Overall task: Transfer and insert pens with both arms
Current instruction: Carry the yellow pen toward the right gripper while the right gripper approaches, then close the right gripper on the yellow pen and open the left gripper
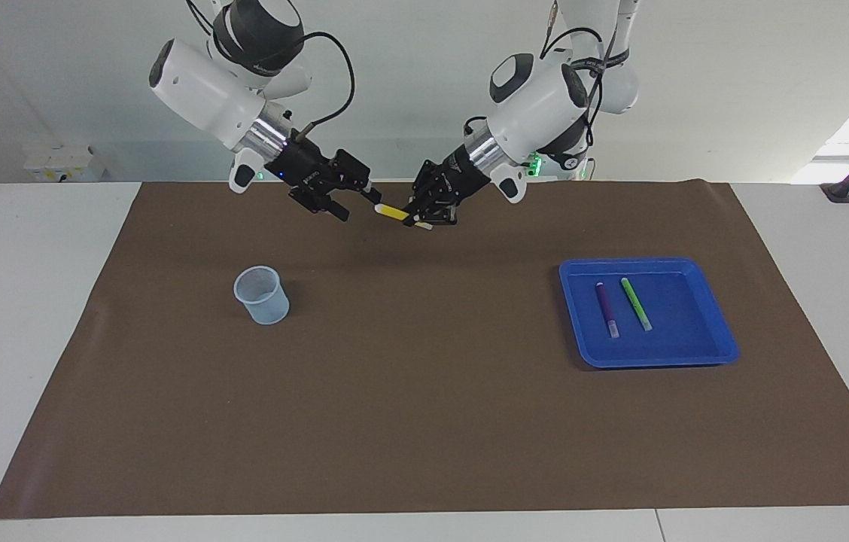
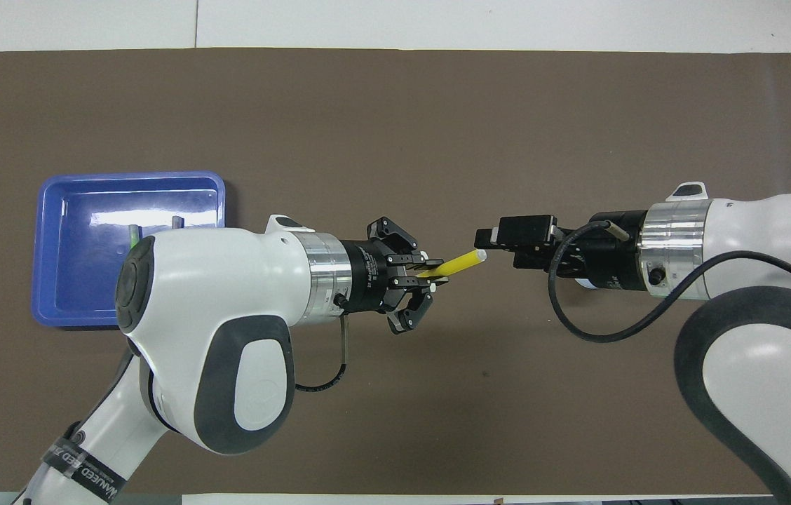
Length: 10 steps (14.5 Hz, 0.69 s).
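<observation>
My left gripper is shut on the yellow pen and holds it tilted in the air over the middle of the brown mat. The pen's pale cap points at my right gripper. That gripper is open, and the cap end sits right at its fingertips. The purple pen and the green pen lie side by side in the blue tray. In the overhead view my left arm covers most of both.
A clear plastic cup stands upright on the mat toward the right arm's end, about as far from the robots as both grippers. In the overhead view my right wrist hides it. The blue tray sits toward the left arm's end.
</observation>
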Tool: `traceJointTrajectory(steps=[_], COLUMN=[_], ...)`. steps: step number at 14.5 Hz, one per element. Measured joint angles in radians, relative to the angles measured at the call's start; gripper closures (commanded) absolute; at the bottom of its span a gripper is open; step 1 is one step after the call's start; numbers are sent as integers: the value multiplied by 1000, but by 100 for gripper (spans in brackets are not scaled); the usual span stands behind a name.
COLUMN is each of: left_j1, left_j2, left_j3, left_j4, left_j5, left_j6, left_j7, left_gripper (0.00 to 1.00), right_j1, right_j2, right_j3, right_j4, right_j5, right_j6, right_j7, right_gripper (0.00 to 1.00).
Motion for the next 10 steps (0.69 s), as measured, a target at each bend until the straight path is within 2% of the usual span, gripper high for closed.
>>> traceJointTrajectory(steps=[10], left_j1=[-24], left_j2=[-19], left_j3=[2], left_j4=[-31], left_j5=[-23], left_j6=[46], left_j7=[-5], left_gripper=[100], right_j1=[7], right_j2=[-7], right_j3=[13], right_j4=[-3], right_j5=[0], right_j6=[-6], right_j7=[24], right_gripper=[33])
